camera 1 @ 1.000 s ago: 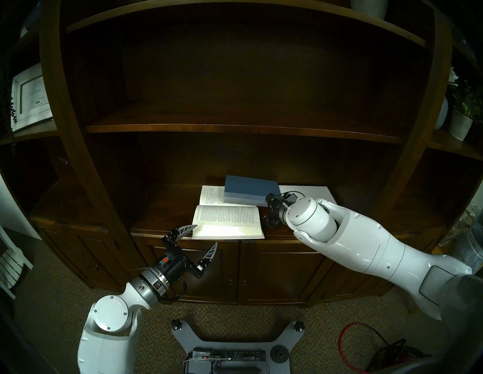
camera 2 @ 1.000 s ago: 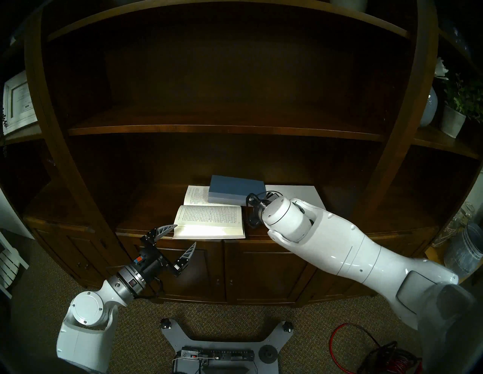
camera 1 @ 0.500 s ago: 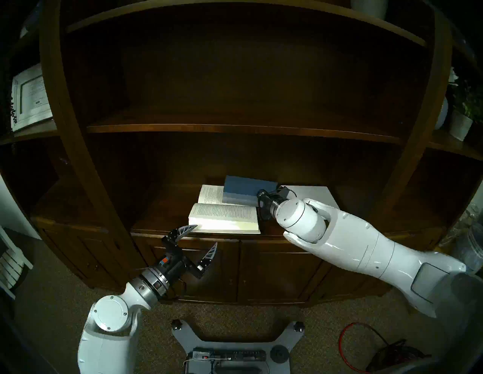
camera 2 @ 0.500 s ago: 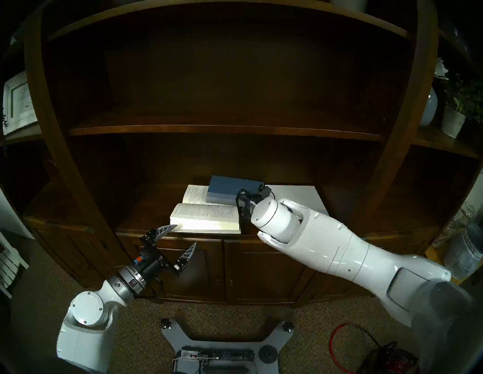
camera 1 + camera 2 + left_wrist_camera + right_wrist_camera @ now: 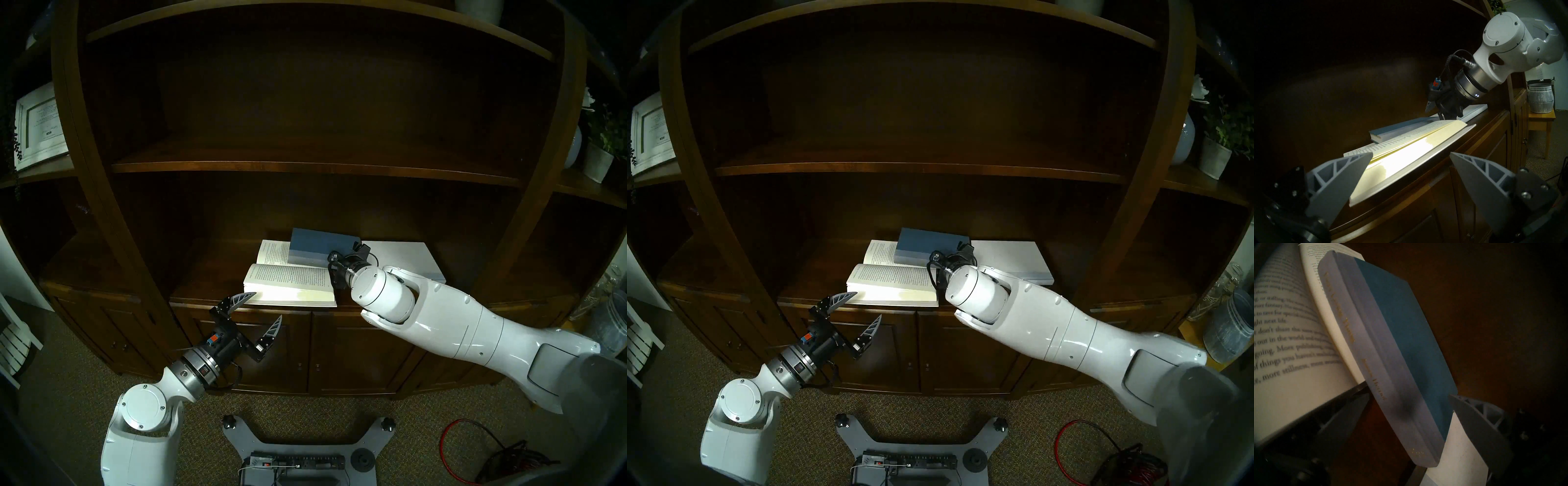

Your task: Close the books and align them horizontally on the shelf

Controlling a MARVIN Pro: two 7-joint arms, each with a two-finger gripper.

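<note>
Blue hardcover, closed, rigid and likely hefty, is lying mid-shelf across the open paperback and the white book, best pinched across the spine end bracketed by the spread, empty right gripper; left gripper is likewise spread and empty at the shelf's front edge.

Dark shiny wood on the shelf. Soft matt cloth on the blue book. Smooth paper pages in the open book. Glossy white plastic on the right arm.
</note>
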